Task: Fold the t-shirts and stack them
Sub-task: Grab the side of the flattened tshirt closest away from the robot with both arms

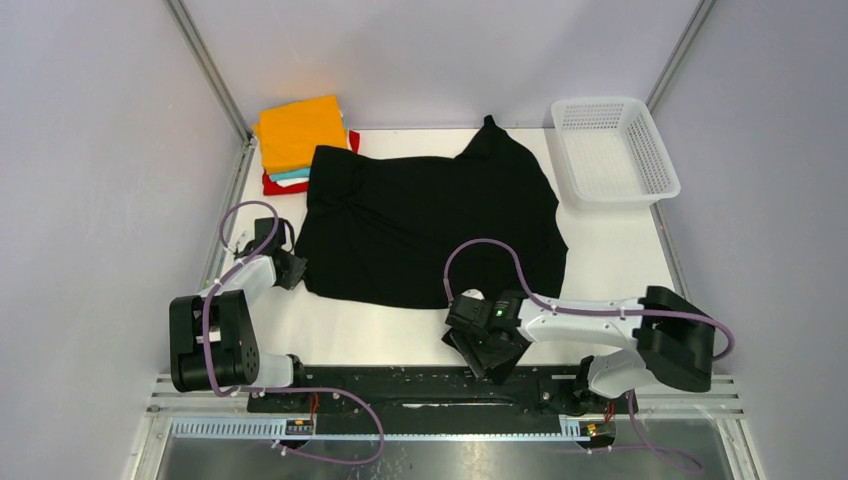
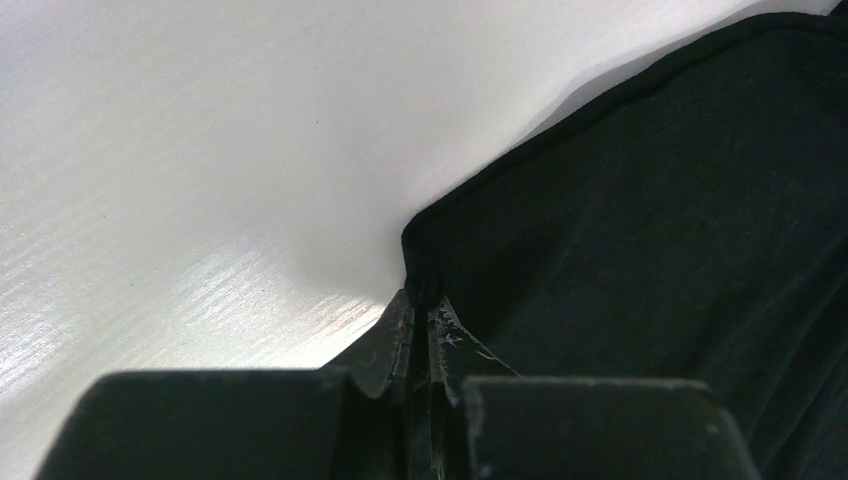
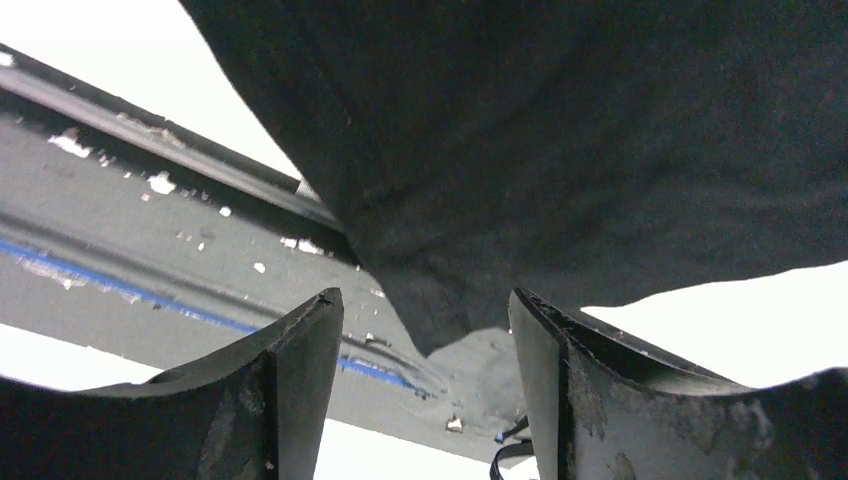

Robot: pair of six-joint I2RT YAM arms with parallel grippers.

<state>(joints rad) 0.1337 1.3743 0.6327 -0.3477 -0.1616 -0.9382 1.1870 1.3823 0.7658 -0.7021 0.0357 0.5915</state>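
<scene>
A large black t-shirt [image 1: 420, 215] lies spread over the middle of the white table. My left gripper [image 1: 289, 268] is shut on the shirt's near left hem corner; the left wrist view shows its fingertips [image 2: 422, 300] pinched on the black hem [image 2: 640, 230] low over the table. My right gripper [image 1: 487, 345] is at the shirt's near edge by the front rail. In the right wrist view it [image 3: 425, 300] is open, and a point of black cloth [image 3: 540, 150] hangs between the fingers, unpinched. Folded tees [image 1: 298, 130] are stacked at the back left, orange on top, with teal, white and red below.
A white plastic mesh basket [image 1: 613, 150] stands at the back right. The dark front rail [image 3: 150, 210] with a blue stripe runs just under my right gripper. Grey walls close in both sides of the table [image 1: 620, 260].
</scene>
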